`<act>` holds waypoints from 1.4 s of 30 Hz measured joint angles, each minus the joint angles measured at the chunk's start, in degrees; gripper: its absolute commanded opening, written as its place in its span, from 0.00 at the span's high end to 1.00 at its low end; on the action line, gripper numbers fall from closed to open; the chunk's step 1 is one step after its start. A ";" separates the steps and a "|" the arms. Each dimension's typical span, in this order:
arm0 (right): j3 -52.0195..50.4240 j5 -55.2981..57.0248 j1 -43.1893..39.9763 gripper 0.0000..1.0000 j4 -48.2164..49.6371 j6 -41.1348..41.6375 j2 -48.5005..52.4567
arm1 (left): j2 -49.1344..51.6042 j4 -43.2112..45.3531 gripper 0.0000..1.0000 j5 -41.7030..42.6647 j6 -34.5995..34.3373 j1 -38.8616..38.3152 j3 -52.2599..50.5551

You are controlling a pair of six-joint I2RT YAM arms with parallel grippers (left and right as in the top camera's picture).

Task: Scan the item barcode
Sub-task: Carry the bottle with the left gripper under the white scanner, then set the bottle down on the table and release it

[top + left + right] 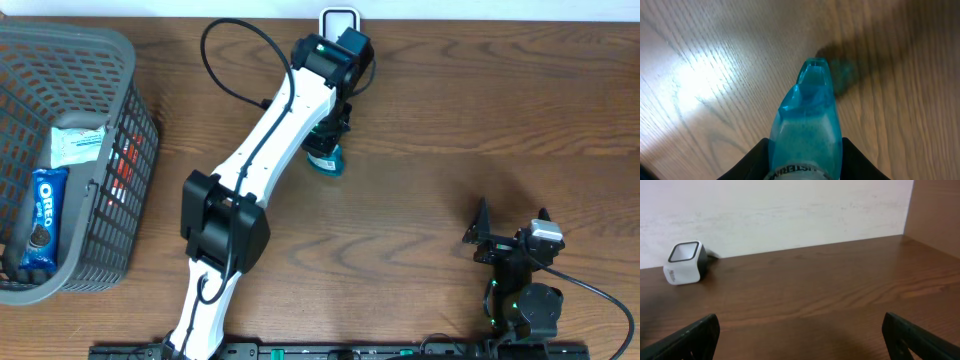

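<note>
A grey mesh basket (135, 150) stands at the left edge of the worktop (450, 120). Inside it lie a blue Oreo pack (43, 220) and, just beyond that, a white and teal packet (78, 145). Something red shows through the basket's right wall, too hidden to name.

The left arm reaches from the front edge diagonally toward the middle of the back edge. The left gripper (805, 155) is clamped on a clear teal Listerine bottle (807, 125), one black finger (747, 167) pressing each side of it near the label. The bottle's base points away from the wrist and down toward the wood, where it casts a dark shadow. Whether it touches the surface I cannot tell. From overhead the bottle sits partly under the arm, a little in from the back edge.

A small white barcode scanner (340, 20) with a black-framed window stands at the back edge against the wall, near the bottle but apart from it.

Near the front right corner, the right gripper (512, 222) has its jaws spread wide with nothing between them, facing the back wall.
</note>
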 measured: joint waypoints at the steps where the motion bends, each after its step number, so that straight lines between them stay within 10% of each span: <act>1: 0.00 0.00 0.00 0.01 0.02 -0.02 0.00 | 0.48 0.00 0.75 0.02 -1.16 0.00 0.00; 13: 0.00 -0.02 0.00 0.01 0.00 -0.02 0.00 | 2.14 0.42 0.26 1.07 -5.97 -0.04 0.00; 25: -0.02 0.00 0.00 0.01 0.00 0.00 0.00 | 1.77 0.55 0.21 1.97 -3.39 0.26 0.00; 30: 0.00 0.00 0.00 0.01 0.00 -0.02 0.00 | -3.13 3.15 0.20 1.73 3.58 1.68 0.00; 33: 0.00 0.00 0.00 0.01 0.00 -0.02 0.00 | -9.68 5.38 0.00 0.44 10.10 3.13 0.00; 42: 0.00 0.00 0.00 0.01 0.00 -0.02 0.00 | -36.30 5.16 0.02 -7.80 35.71 19.85 0.68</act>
